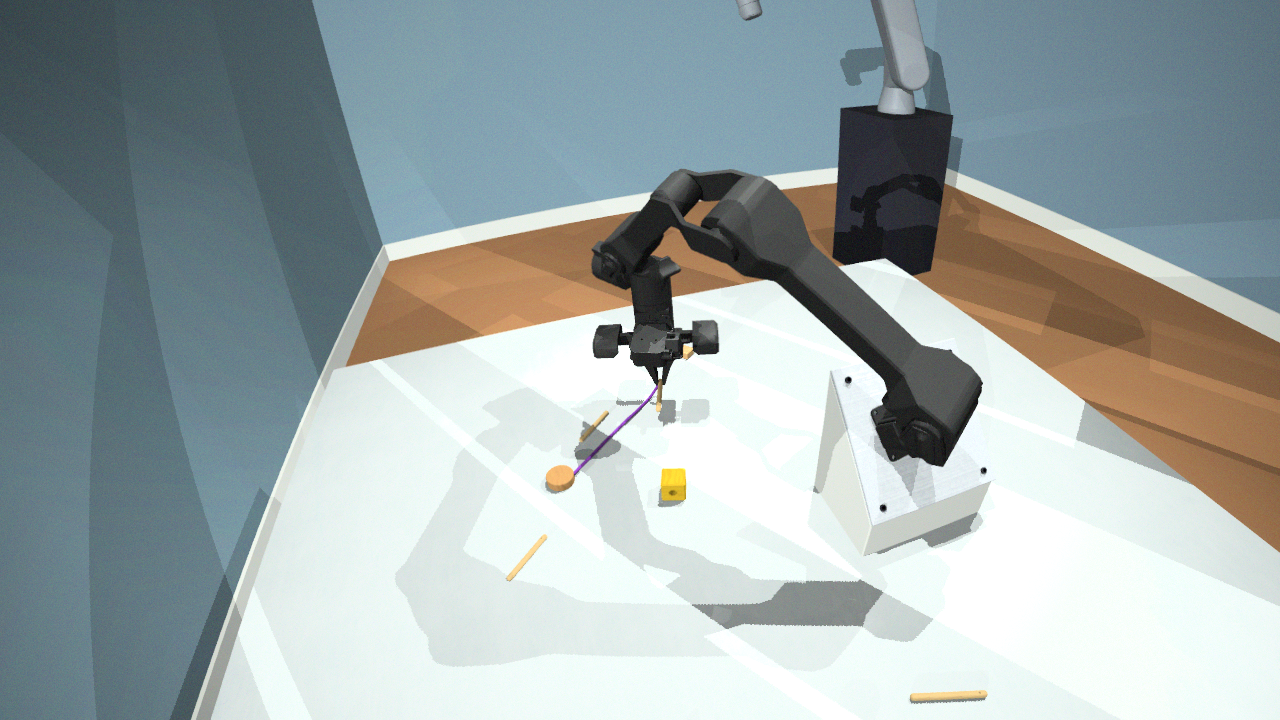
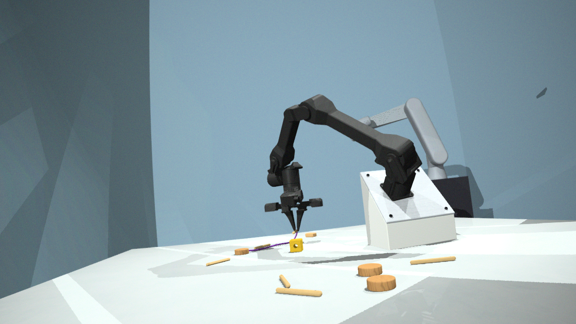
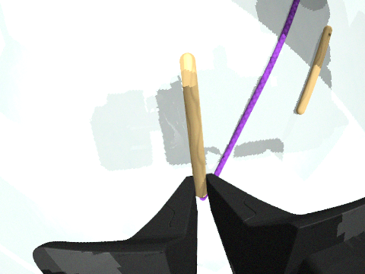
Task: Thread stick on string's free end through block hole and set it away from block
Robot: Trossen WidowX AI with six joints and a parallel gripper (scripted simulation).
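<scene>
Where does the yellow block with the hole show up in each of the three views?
Top: the yellow block sits on the table right of the round button, nearer the camera than the gripper.
Exterior: it is just below the jaws, where the purple string appears to meet it.
Wrist: not in view; only the held stick, the string and a loose stick show.
Shared landmark: the purple string.
</scene>
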